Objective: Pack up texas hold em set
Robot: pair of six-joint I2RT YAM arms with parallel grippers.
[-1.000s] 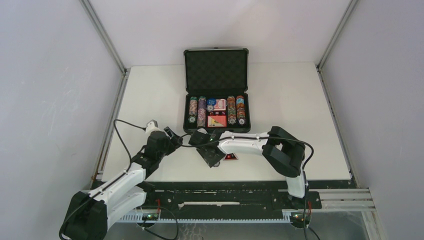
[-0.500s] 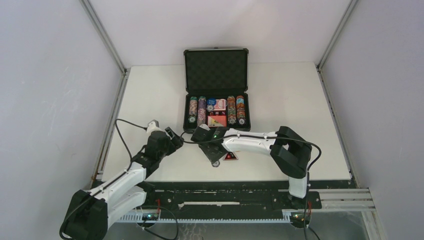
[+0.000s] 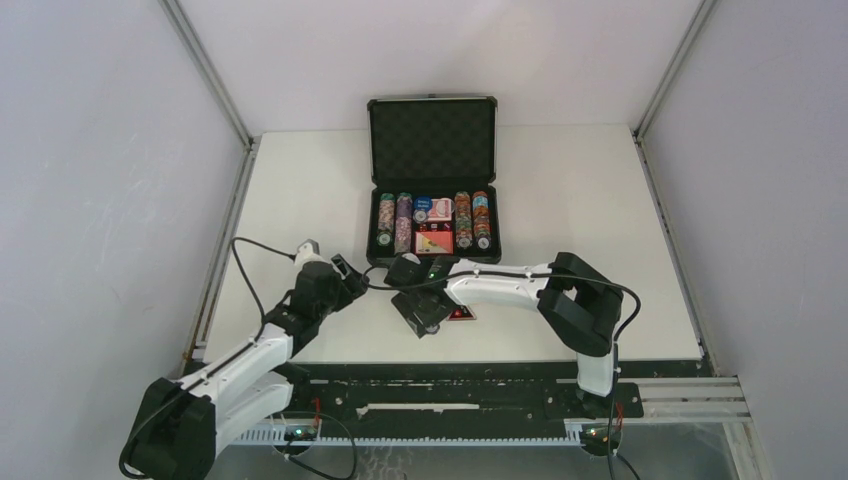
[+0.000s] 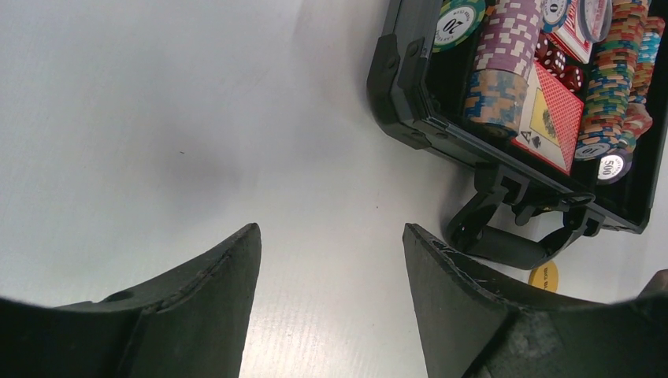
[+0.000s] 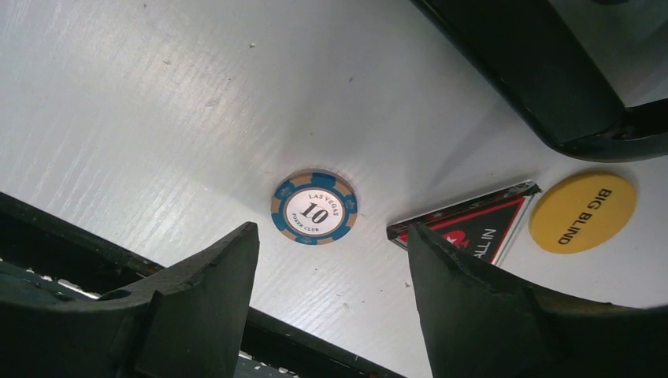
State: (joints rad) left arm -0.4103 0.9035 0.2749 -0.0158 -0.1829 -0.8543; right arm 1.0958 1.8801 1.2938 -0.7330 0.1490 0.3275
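Observation:
The open black briefcase [image 3: 432, 140] sits mid-table, with its lid upright. Rows of poker chips [image 3: 387, 222], a red card box [image 4: 551, 118] and red dice [image 4: 561, 64] lie in it. A blue chip marked 10 [image 5: 314, 207] lies flat on the table, just ahead of my open right gripper [image 5: 331, 230] and not touched by it. Beside the chip are a triangular ALL IN marker [image 5: 473, 224] and a yellow BIG BLIND button [image 5: 582, 212]. My left gripper [image 4: 329, 230] stands open and empty over bare table, left of the case handle [image 4: 504, 246].
The table's near edge and the black rail [image 5: 79, 236] run close under the right fingers. White walls enclose the table on three sides. The case's front corner [image 4: 390, 75] lies ahead and right of the left gripper.
The right arm's elbow has shifted right and its wrist has turned slightly above the loose pieces. The left arm has stayed still.

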